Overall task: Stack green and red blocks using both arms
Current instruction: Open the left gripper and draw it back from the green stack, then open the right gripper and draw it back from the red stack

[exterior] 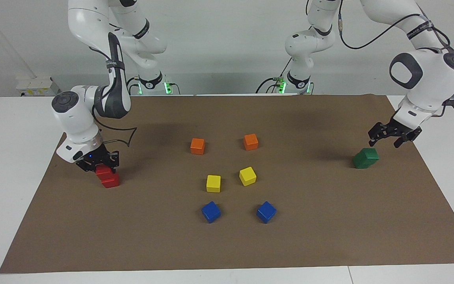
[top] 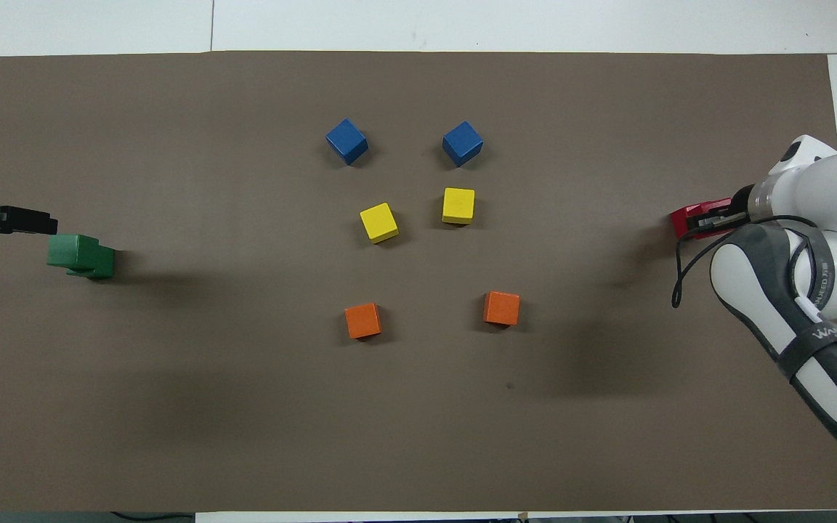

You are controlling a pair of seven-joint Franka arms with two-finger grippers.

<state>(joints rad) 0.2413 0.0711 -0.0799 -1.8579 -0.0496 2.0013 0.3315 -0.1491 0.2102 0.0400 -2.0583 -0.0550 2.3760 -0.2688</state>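
Blocks: red pair [exterior: 108, 176] stacked, upper one clamped by right gripper [exterior: 97, 162]. Green pair [exterior: 365, 157] stacked; left gripper [exterior: 393, 135] at their 10 o'clock, above, jaws spread, empty.

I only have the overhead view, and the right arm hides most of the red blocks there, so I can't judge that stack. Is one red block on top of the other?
Observer: Yes. In the facing view the upper red block sits on the lower red block, a little offset from it.
Operator: Where is the right gripper in height?
Observer: The right gripper is down at the upper red block, closed on its sides.
Operator: Is the left gripper touching the green ones?
Observer: No. The left gripper hangs above the green blocks with its fingers open and a visible gap below them.
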